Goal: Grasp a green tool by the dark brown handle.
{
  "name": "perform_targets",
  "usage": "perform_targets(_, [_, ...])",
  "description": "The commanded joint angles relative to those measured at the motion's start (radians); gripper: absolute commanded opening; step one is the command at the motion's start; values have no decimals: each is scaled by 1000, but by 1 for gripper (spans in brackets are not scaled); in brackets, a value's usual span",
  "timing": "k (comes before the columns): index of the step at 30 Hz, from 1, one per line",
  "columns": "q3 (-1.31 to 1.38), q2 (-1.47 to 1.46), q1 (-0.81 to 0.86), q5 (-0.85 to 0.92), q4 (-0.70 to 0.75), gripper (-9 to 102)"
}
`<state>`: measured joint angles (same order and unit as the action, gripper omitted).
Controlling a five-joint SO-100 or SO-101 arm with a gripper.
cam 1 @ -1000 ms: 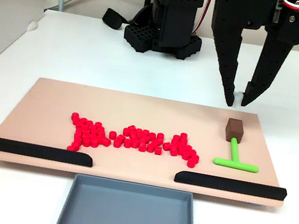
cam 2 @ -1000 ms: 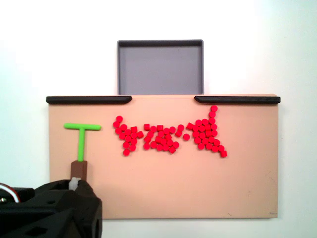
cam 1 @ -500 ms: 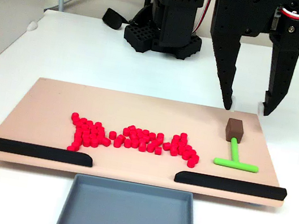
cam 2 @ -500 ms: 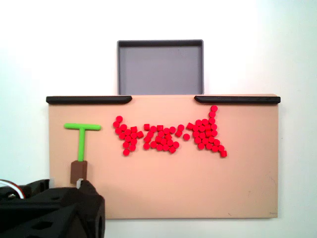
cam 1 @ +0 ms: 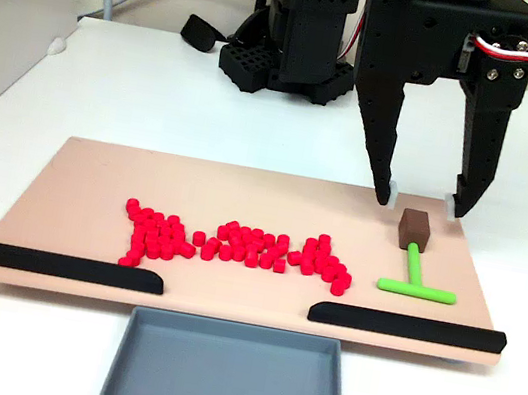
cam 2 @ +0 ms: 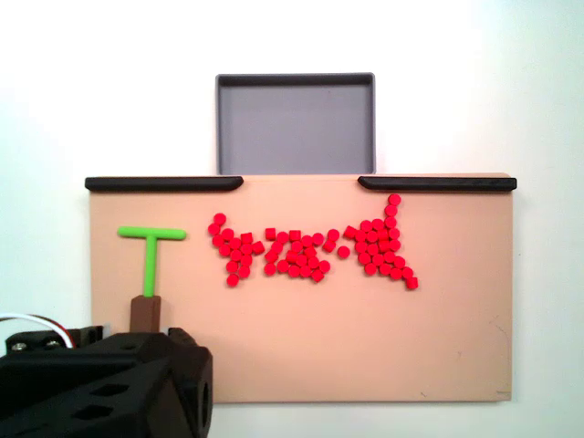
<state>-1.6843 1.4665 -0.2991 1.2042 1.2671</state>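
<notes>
Your gripper (cam 1: 421, 203) hangs with its two fingers partly open, their pale tips just above and slightly behind the dark brown handle (cam 1: 413, 229), one tip to either side of it in the front fixed view. The handle caps the stem of the green tool (cam 1: 414, 280), which lies flat near the right end of the tan board (cam 1: 95, 179) in that view, crossbar pointing toward the black strip (cam 1: 407, 326).

To do this step well, bring the tips a touch forward so the cube sits squarely between them, then lower straight down until they bracket its side faces. Close only once both tips are level with the middle of the cube; closing high would likely pinch a top edge and tip the tool. Keep the fingers off the thin green stem.

In the top-down fixed view the arm covers the near side of the handle (cam 2: 146, 312), so judge alignment from the front. The nearest red cylinders (cam 1: 231, 243) lie only a small gap from the tool.
</notes>
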Motion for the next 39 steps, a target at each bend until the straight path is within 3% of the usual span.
perform_targets(1, [60,-17,6,2,-5,19])
perform_targets(39, [115,-92,5,14,-5,16])
